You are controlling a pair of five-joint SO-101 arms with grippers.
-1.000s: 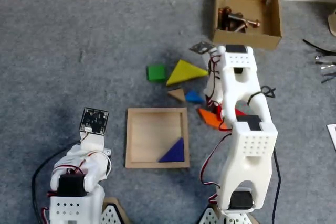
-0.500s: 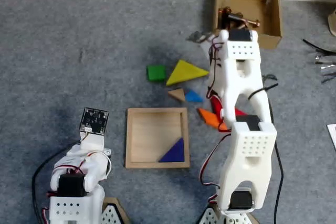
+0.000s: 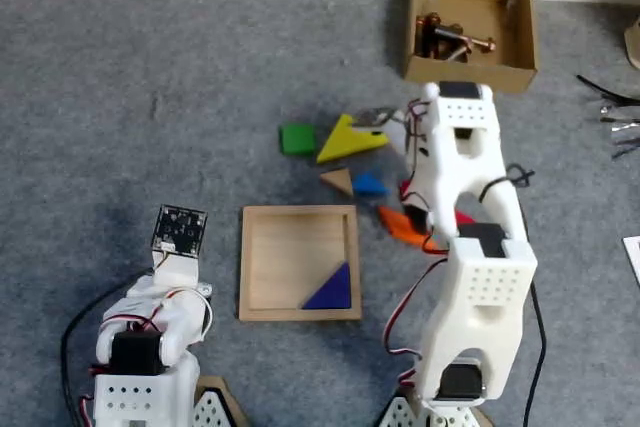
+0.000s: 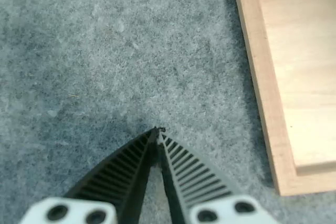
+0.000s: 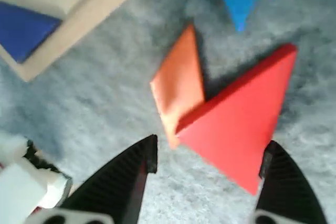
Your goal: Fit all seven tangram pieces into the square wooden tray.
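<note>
The right gripper hangs with fingers spread wide over the red triangle, which touches the orange piece (both just right of the wooden tray). A dark blue triangle sits in the tray's near right corner. The left gripper, fingers pressed together, hovers over grey carpet left of the tray.

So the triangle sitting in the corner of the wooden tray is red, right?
No. The triangle in the corner of the wooden tray is dark blue, not red, as the high view shows.
</note>
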